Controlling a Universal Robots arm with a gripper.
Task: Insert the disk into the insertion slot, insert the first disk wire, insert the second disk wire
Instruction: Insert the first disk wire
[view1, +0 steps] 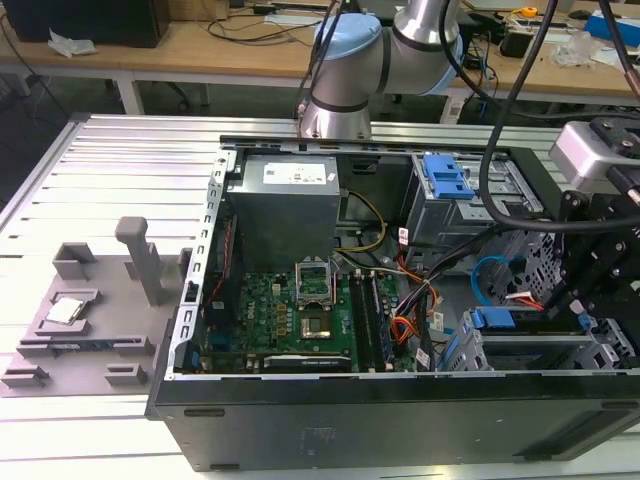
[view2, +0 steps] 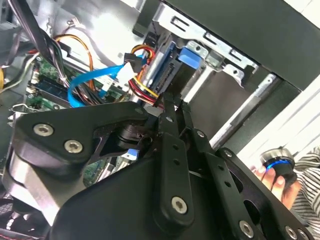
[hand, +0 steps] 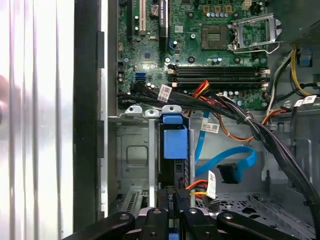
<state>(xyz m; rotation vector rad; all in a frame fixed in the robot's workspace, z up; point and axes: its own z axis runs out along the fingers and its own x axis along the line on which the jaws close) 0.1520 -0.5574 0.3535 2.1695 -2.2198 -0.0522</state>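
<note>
Closest in, in the first wrist view, our gripper (hand: 175, 196) looks clenched, with the fingertips pinched together right at the small plug end of the first disk wire (hand: 199, 185), the orange, red and black bundle. As far as we can make out it's gripping that plug, which sits right up against the end of the disk (hand: 175, 142). We can't tell whether the plug is fully seated or just touching the connector.

The disk itself stands on edge in its blue caddy, down inside the insertion slot (hand: 131, 160), so we'd call step one done.

Just beyond that, beside the disk, the second disk wire (hand: 222, 161) curls in its blue loop. Its dark end plug hangs free in the open space of the case and isn't touching the disk, so we'd say that step isn't done yet.

Farther out is the motherboard (hand: 200, 45), with a dark cable bundle (hand: 260, 135) running across between it and the drive bay.

Our rough verdict is one step finished, one in hand and one untouched.
</note>
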